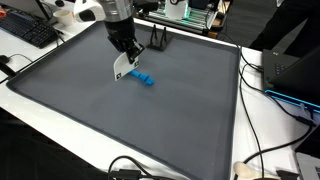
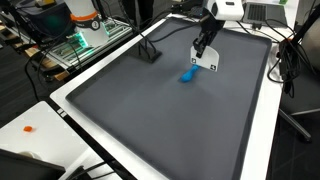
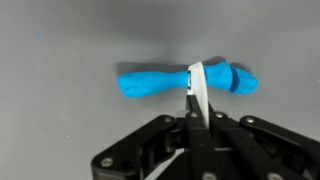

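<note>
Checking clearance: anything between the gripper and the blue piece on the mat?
Yes. The gripper is shut on a thin white piece, which crosses in front of the blue piece in the wrist view. Nothing else visible on the mat lies between them.

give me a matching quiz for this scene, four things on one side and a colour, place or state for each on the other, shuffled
Things:
1 gripper
2 blue piece
3 mat
4 keyboard

Descriptions:
a grey, spread out flat
b black, off the mat
c shut on a white card
d lying on the mat by the card

Pairs: 1-c, 2-d, 3-a, 4-b
</note>
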Available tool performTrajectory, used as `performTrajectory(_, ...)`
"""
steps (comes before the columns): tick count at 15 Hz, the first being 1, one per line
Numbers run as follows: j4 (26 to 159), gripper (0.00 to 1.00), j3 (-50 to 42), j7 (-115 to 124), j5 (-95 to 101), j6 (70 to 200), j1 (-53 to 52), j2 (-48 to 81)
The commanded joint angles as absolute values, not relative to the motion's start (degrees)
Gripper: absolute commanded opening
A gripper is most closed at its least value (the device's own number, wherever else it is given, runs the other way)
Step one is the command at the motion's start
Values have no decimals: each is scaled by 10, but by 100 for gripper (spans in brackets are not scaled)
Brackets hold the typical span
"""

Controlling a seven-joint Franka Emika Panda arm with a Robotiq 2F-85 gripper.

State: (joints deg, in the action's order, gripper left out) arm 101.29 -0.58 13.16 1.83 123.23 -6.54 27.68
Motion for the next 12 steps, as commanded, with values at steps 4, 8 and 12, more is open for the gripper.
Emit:
performTrajectory(4, 1018, 1, -8, 111, 33, 1229, -58, 287)
performTrajectory(8, 1014, 1, -8, 107, 36, 1226, -59, 300)
performTrajectory(12, 1010, 1, -6, 101, 37, 1214, -60, 311)
